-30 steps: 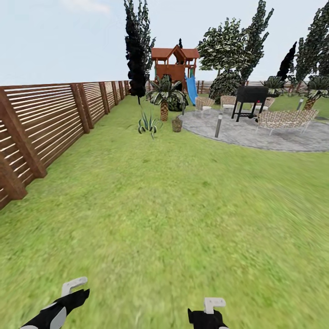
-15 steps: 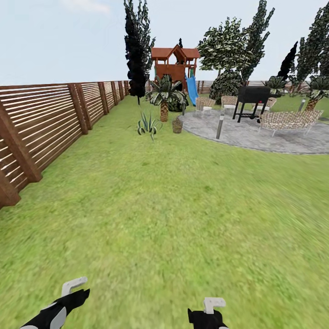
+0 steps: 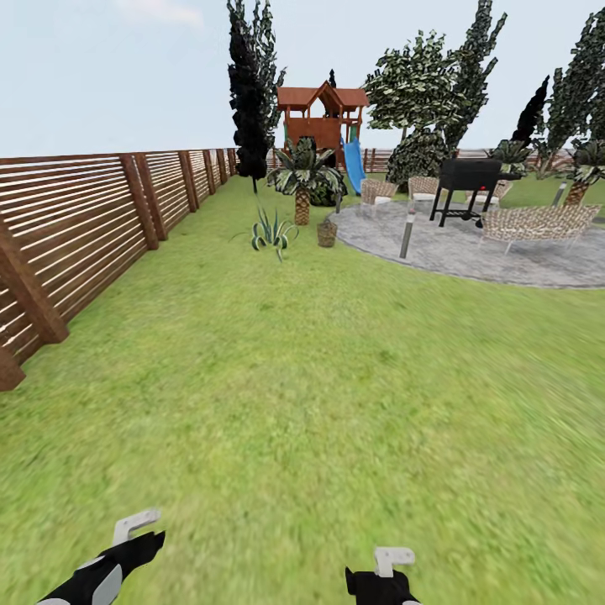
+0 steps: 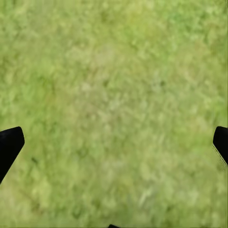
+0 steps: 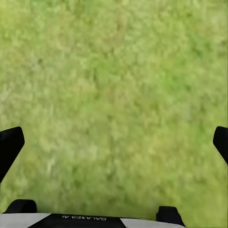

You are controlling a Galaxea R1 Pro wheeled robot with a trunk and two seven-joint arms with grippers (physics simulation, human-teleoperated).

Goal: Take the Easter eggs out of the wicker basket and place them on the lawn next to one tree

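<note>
Both claws hang low with fingers spread wide and nothing in them, the left gripper (image 4: 114, 142) and right gripper (image 5: 114, 142) just over bare lawn (image 3: 319, 395). The wicker basket (image 3: 326, 231) sits well ahead of them, near the small palm (image 3: 302, 181) at the patio (image 3: 470, 248) edge; can't make out eggs from here. My worry is rolling up too fast and bumping it over.

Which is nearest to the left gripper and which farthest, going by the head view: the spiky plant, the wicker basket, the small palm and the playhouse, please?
From the left gripper:
1. Spiky plant, on the lawn, ahead.
2. Wicker basket, right of that plant at the paving's edge; only slightly farther, nearly level.
3. Small palm, behind both.
4. Playhouse, at the far end.
</note>
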